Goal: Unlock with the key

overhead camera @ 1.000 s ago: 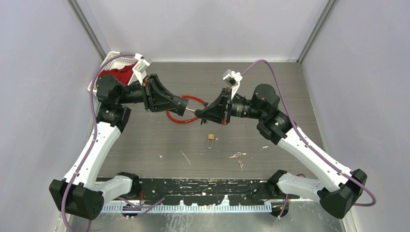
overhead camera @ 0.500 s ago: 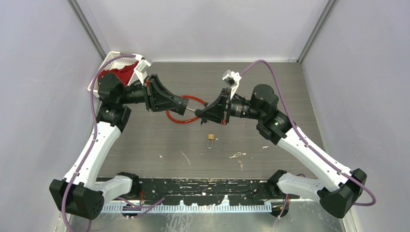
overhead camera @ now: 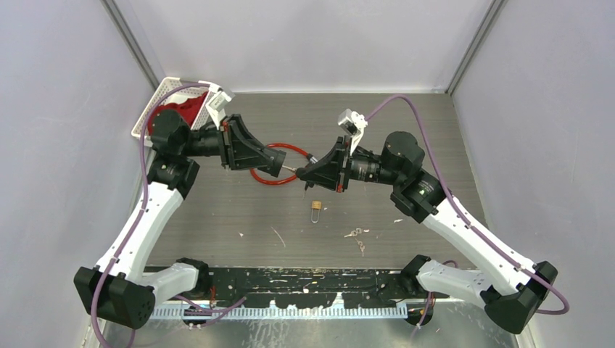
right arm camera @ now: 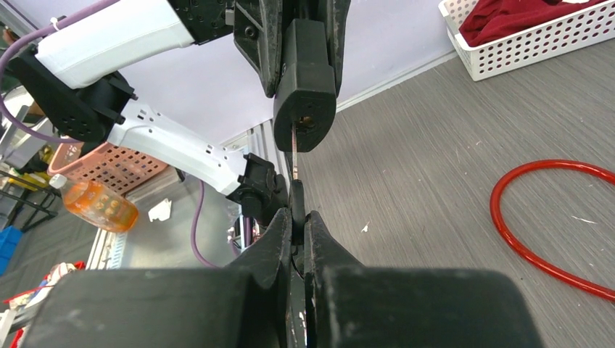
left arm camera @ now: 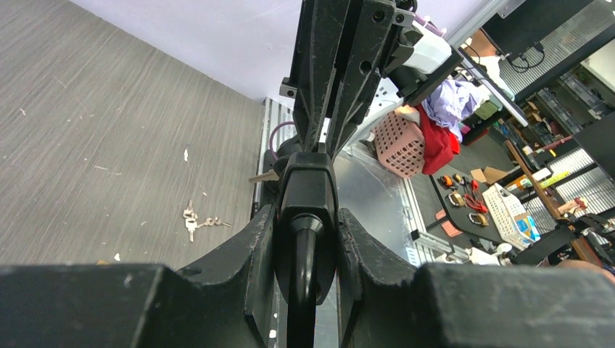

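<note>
A grey wood-grain worktop [overhead camera: 217, 210] fills a booth of plain pale walls [overhead camera: 304, 36] with metal posts in the far corners. Small pale scraps lie scattered over its near half. Past the near edge, the wrist views show a cluttered room with a pink basket [left arm camera: 401, 141] and heaped red and lilac cloth beside it.

In the far left corner of the worktop stands a white perforated basket [overhead camera: 170, 87], holding a dark red cloth [overhead camera: 181, 112]. A red cable [overhead camera: 286, 146] lies in a loop near the middle. Nearer the arms lie a small brass padlock [overhead camera: 317, 209] and, well apart to its right, a bunch of loose keys [overhead camera: 354, 233].

Both arms meet above the cable loop. The left gripper [overhead camera: 279, 165] is clamped on a black lock [left arm camera: 308, 185], one finger on each side of its body. The right gripper [overhead camera: 303, 172] is closed tight on the head of a key [right arm camera: 294, 152], and the thin blade reaches up to the end face of the lock, right at the brass keyhole. How far in the blade sits cannot be told
</note>
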Motion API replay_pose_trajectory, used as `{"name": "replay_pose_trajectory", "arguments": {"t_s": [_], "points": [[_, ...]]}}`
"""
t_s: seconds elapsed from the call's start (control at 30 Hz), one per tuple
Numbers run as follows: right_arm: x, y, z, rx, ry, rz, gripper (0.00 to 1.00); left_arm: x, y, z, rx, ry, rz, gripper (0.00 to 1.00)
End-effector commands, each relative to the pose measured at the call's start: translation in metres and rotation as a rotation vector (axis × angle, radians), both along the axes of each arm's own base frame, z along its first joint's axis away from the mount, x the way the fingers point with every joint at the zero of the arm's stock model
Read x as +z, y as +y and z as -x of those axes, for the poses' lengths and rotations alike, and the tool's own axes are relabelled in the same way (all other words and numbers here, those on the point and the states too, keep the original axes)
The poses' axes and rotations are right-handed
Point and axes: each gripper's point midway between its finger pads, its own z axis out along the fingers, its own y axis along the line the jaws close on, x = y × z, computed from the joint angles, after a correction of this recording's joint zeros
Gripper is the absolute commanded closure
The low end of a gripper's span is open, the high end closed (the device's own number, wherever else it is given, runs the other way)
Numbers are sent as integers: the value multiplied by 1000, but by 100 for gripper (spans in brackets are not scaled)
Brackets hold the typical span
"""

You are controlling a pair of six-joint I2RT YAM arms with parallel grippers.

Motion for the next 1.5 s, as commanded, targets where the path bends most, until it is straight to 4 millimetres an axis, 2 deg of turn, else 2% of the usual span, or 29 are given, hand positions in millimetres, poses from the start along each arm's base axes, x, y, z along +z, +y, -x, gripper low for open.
{"name": "replay_pose_trajectory", "arguments": {"t_s": [0.0,0.23,0.47,0.63,0.83,1.03,1.2,1.47], "points": [[46,5,9,49,-107,-127,99,23,1,-2,29,-88,35,100],[44,11,1,37,-77,-146,99,22,1,0,24,-87,33,100],[35,10,-16,-53,-51,-115,99,21,1,1,13,-82,31,100],[31,9,-19,-69,-51,-95,99,21,2,5,-1,-82,29,100],[25,-3,-17,-74,-77,-47,99,23,2,8,-20,-96,26,100],[29,-20,-3,-9,-110,-48,99,25,2,7,-33,-101,24,100],[28,-19,3,35,-98,-53,99,27,0,1,-27,-97,28,100],[19,-11,-2,52,-53,-61,99,31,-1,-3,-26,-108,33,100]]}}
